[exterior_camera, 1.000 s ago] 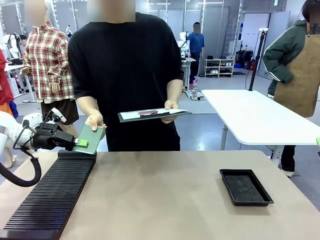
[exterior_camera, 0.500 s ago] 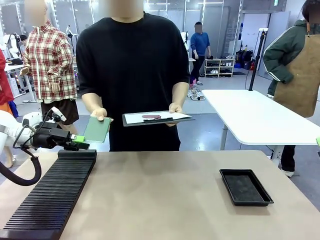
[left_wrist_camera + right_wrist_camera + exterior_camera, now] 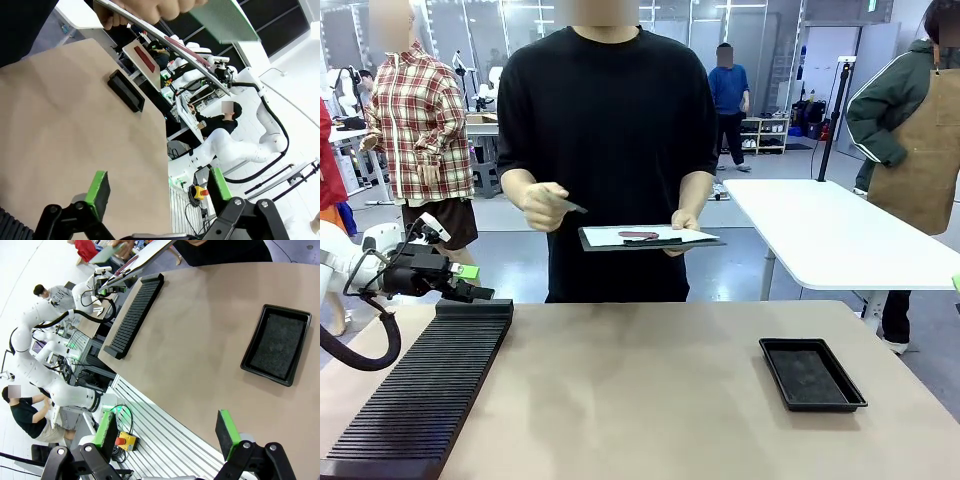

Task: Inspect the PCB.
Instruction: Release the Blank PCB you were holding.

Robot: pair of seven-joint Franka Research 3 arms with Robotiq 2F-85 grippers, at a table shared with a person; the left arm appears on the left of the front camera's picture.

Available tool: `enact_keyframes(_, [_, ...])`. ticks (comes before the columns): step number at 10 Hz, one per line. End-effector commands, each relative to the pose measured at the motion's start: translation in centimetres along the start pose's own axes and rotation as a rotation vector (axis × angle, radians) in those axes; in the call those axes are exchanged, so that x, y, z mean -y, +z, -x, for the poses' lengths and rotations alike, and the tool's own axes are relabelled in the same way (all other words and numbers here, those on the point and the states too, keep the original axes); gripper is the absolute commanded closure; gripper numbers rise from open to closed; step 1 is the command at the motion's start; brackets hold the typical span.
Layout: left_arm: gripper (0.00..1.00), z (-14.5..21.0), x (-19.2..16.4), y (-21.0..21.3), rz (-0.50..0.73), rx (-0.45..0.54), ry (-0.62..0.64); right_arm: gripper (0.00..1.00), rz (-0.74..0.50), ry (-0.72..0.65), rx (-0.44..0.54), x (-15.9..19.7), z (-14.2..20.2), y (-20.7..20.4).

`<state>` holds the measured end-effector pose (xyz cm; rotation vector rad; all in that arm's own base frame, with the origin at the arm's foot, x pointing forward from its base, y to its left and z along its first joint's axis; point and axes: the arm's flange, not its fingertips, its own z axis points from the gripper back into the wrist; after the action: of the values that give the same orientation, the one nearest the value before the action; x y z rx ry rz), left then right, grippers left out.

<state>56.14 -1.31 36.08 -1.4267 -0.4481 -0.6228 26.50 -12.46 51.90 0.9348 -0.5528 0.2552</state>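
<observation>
The person across the table holds the green PCB (image 3: 564,205) in one hand at chest height, nearly edge-on in the front view. In the left wrist view the PCB (image 3: 225,20) shows as a green plate at the top. My left gripper (image 3: 472,290) hovers open and empty just beyond the far end of the black slotted rack (image 3: 430,385), well below and left of the board. Its green pads (image 3: 97,187) stand wide apart. My right gripper (image 3: 167,432) is open too, high above the table's near edge, holding nothing.
The person's other hand holds a dark clipboard (image 3: 650,238) with white paper. A black shallow tray (image 3: 812,373) lies at the table's right, also seen as the tray (image 3: 277,342) from the right wrist. A white table (image 3: 830,235) stands behind on the right.
The person took the PCB out of my left gripper and raised it from beside the rack to chest height, turning it edge-on. The left gripper opened and drew back slightly.
</observation>
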Motion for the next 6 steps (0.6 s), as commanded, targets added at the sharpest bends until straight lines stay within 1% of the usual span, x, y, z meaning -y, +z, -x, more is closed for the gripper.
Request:
enact_keyframes(1, [0.00,-0.39,0.41,0.38,0.021,0.003,-0.007,0.00,-0.009,0.017,0.005,-0.05,-0.09,0.05])
enact_keyframes(3, [0.00,-0.47,0.70,0.31,0.000,0.005,-0.014,0.00,-0.009,0.017,0.005,-0.05,-0.09,0.05])
enact_keyframes(4, [0.00,-0.29,0.56,0.42,0.017,-0.006,-0.029,0.00,-0.009,0.017,0.005,-0.05,-0.09,0.05])
enact_keyframes(5, [0.00,-0.11,0.16,0.08,-0.002,0.001,-0.003,0.00,-0.009,0.017,0.005,-0.05,-0.09,0.05])
enact_keyframes(6, [0.00,-0.11,0.16,0.08,-0.002,0.001,-0.003,0.00,-0.009,0.017,0.005,-0.05,-0.09,0.05])
